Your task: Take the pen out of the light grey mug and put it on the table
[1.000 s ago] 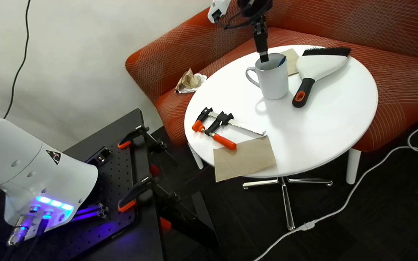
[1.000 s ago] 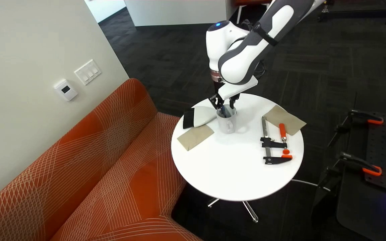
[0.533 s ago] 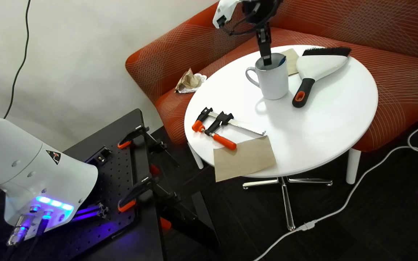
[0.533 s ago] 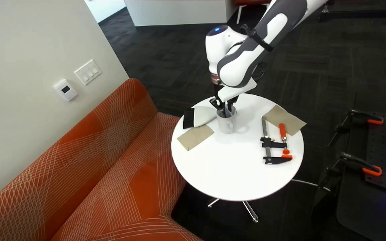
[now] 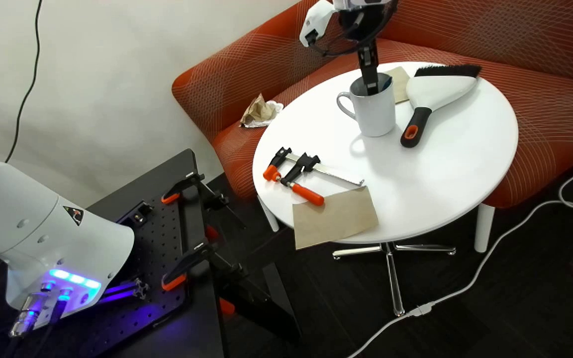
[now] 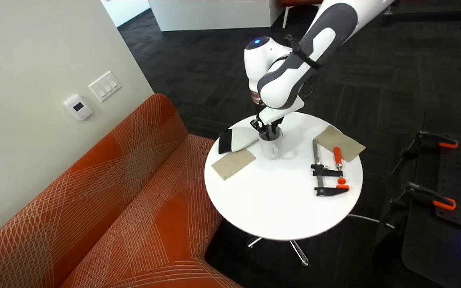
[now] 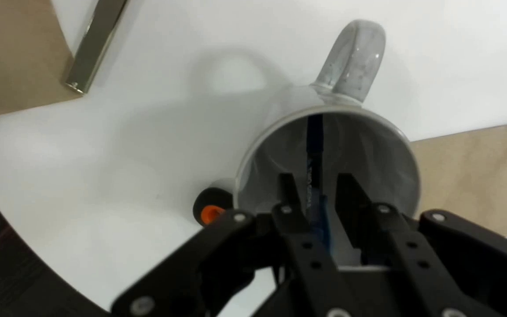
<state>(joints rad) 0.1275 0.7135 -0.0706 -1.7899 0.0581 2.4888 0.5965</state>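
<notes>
In an exterior view my arm [image 6: 300, 66] is slanting down from the top edge, its wrist [image 6: 255, 66] standing nearly upright. I am pointing the gripper [image 7: 316, 179] downward; in the wrist view its two fingers [image 7: 289, 193] are standing apart. My base [image 5: 67, 233] is glowing blue.

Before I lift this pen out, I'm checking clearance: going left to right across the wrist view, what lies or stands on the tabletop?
Brown sheet, clamp's metal bar, black-and-orange handle end, light grey mug, second brown sheet.
</notes>
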